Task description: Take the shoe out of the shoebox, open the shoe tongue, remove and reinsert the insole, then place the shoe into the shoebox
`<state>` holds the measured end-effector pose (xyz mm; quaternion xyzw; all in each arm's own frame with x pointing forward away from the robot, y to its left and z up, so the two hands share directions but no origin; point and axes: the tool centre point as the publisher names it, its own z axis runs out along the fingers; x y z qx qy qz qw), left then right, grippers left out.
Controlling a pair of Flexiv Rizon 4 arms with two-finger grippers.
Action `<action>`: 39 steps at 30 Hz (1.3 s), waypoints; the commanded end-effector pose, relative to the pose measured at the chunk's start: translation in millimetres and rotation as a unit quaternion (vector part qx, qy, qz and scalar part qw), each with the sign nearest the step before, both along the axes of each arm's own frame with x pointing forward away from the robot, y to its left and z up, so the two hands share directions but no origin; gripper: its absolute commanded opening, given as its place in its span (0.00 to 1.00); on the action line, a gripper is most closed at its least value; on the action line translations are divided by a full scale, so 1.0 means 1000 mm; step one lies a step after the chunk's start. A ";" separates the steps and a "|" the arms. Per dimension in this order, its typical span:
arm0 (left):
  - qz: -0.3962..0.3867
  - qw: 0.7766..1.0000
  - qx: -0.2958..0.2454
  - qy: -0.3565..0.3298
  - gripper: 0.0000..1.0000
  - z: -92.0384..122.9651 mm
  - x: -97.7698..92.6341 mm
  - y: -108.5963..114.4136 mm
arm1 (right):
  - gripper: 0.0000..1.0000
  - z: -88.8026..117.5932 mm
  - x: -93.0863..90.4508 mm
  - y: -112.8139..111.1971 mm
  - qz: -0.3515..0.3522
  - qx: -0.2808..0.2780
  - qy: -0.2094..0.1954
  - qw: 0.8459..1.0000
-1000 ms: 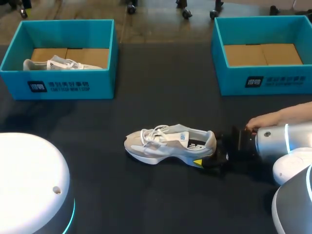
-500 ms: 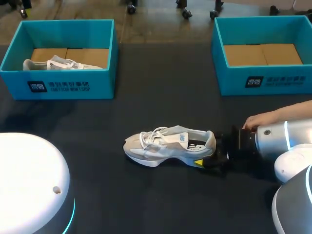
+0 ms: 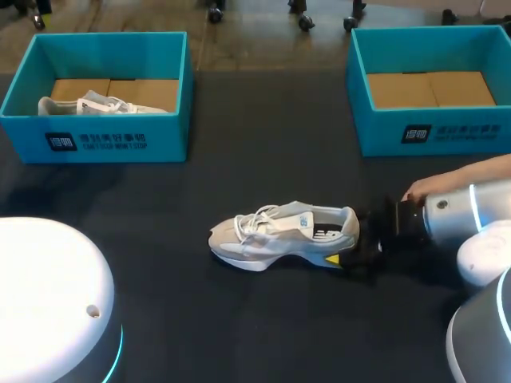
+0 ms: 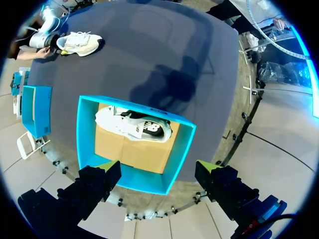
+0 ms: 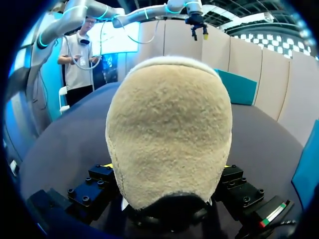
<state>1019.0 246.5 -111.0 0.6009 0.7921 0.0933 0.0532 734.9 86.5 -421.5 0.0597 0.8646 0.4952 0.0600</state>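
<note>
A dark worktop (image 3: pixel 263 144) is carrying everything here, with two teal boxes sitting along its far edge. The shoe (image 3: pixel 279 233) is standing on its sole out in the open, around the middle of the worktop and a little toward the right edge. Its toe is aiming at the left edge and its heel at the right, which is putting the heel straight in line with the right claw (image 3: pixel 351 243). That claw is coming in low from the right edge and clamping the heel from both sides, one yellow tip showing on the near flank. In the right wrist view the fuzzy beige heel is filling the gap between the fingers (image 5: pixel 97 186), so the grip is looking firm. Holding by the heel is probably leaving the laces and tongue free for the opening step, though whether the tongue is already pulled open is not showing. A person's hand (image 3: pixel 419 190) is resting on the right arm just behind the claw. The left claw (image 4: pixel 157 169) is hanging high over the far-left corner, spread wide with nothing in it, well apart from the shoe. The left shoebox (image 3: pixel 96 140) in that corner is holding a second shoe (image 3: pixel 84 104) on its cardboard floor. The right shoebox (image 3: pixel 431 132) in the far-right corner is holding only a bare cardboard floor (image 3: pixel 431 88), and is seeming the likelier place for the return
</note>
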 end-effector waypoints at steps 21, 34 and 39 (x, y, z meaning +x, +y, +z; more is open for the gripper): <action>0.000 1.000 0.001 -0.001 1.00 0.000 -0.001 0.000 | 0.00 -0.007 0.012 0.009 0.032 0.000 0.010 0.999; 0.000 1.000 0.001 -0.001 1.00 0.000 -0.001 0.000 | 0.00 -0.007 0.012 0.009 0.032 0.000 0.010 0.999; 0.000 1.000 0.001 -0.001 1.00 0.000 -0.001 0.000 | 0.00 -0.007 0.012 0.009 0.032 0.000 0.010 0.999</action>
